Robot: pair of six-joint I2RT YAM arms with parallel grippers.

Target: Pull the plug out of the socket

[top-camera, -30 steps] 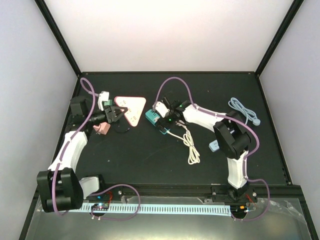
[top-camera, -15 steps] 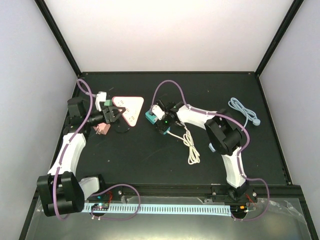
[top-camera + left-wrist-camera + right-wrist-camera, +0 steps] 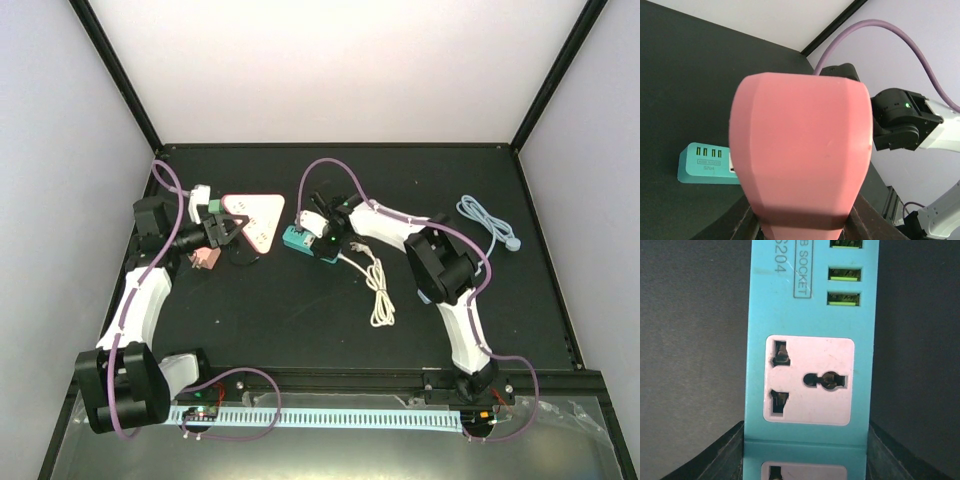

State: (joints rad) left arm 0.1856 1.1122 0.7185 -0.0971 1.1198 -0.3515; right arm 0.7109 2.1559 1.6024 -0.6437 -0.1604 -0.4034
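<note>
Fingers (image 3: 720, 460) of the right gripper (image 3: 318, 231) lie against both long sides of the teal power strip (image 3: 298, 238), clamped across its width. The strip rests flat on the black table (image 3: 300, 330), a little toward 10 o'clock from the table's centre. In the right wrist view, 1 white outlet on the strip is in full view with nothing in it, green USB ports sit above it, and the edge of a 2nd outlet shows below. A white cord (image 3: 380, 290) reaches the strip's 4 o'clock end and trails off into a loose bundle at 5 o'clock. I cannot tell whether its plug is seated, because the gripper covers that end.

The left gripper (image 3: 222, 229) is closed on the pink-edged triangular block (image 3: 256, 220), which sits at 9 o'clock of the strip, apart from it. In the left wrist view the block's pink body fills the frame, with the 2 dark fingers (image 3: 747, 224) pressed on either side at its base.
</note>
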